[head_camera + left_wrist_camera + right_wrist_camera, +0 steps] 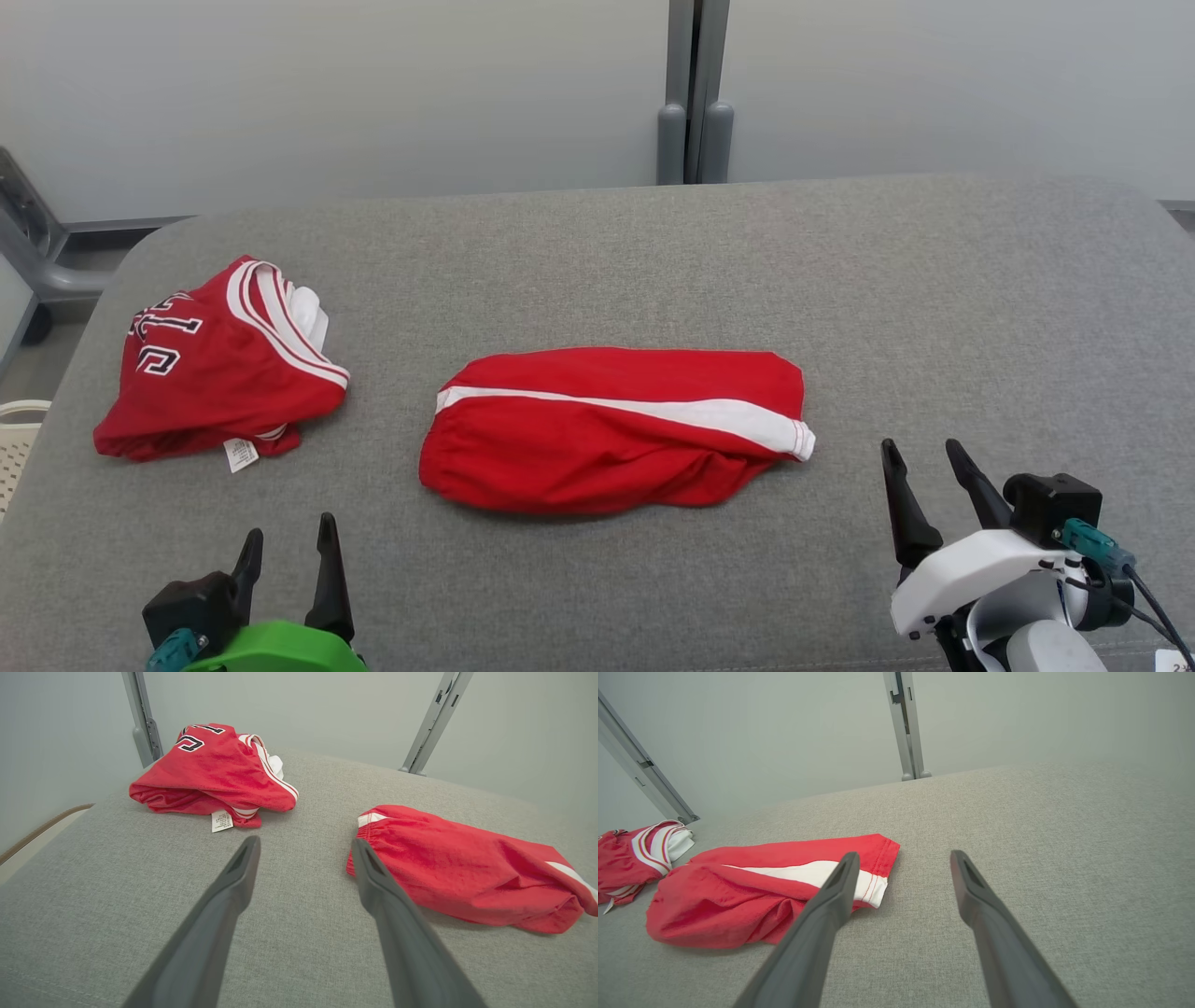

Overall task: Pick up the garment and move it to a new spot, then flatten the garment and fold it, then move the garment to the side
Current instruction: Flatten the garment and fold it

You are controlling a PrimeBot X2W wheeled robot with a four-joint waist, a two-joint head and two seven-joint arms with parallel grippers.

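Red shorts with a white side stripe [611, 429] lie folded in a long shape at the middle of the grey padded surface [934, 299]. A red jersey with white trim and lettering [215, 369] lies bunched at the left. My left gripper [289, 527] stands open near the front edge, short of both garments and touching neither. At the front right, my right gripper [921, 448] is open too, just right of the shorts' striped end. The left wrist view has the jersey [215, 772] and the shorts [467, 868] beyond my open left gripper [304, 842]. The right wrist view shows the shorts [761, 886] left of my open right gripper [904, 855].
A grey post [693, 93] rises behind the surface at the pale back wall. A white basket's rim [19, 420] shows past the left edge. The surface's right third is bare grey fabric.
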